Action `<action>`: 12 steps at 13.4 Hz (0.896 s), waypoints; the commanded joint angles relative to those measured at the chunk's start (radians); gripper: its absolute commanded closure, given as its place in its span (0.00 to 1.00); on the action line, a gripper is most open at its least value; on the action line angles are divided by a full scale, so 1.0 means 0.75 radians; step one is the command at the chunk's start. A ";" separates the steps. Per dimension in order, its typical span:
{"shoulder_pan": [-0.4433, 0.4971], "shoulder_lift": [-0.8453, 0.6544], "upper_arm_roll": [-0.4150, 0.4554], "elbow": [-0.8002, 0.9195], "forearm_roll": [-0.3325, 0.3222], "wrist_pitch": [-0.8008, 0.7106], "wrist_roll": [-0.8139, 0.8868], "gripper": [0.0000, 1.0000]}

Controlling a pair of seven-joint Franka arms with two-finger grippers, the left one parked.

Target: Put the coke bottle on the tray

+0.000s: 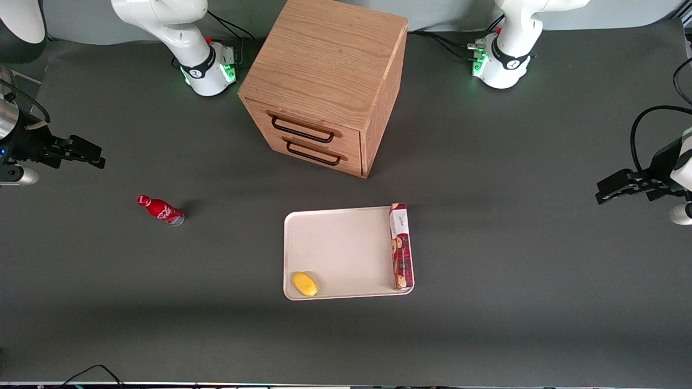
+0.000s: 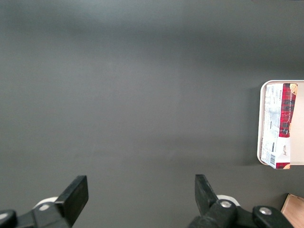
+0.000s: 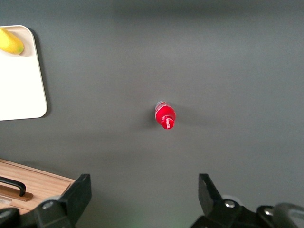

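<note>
While tool (image 3: 142, 199) hangs spread, coke bottle (image 1: 160, 209) shows white script.

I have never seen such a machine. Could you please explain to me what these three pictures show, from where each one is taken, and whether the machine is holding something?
These are two robot arms on a dark table. One picture looks down from the front; the others come from cameras on each arm's wrist. The working arm's gripper hangs above the table, open and empty. Below it stands the coke bottle, alone, toward the working arm's end. The tray lies in front of a wooden drawer cabinet and carries a lemon and a cookie box.
</note>
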 commanded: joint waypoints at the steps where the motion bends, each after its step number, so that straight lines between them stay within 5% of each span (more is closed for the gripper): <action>1: -0.009 0.004 0.005 0.026 -0.003 -0.013 -0.016 0.00; 12: -0.013 -0.004 0.001 -0.007 -0.001 -0.032 -0.020 0.00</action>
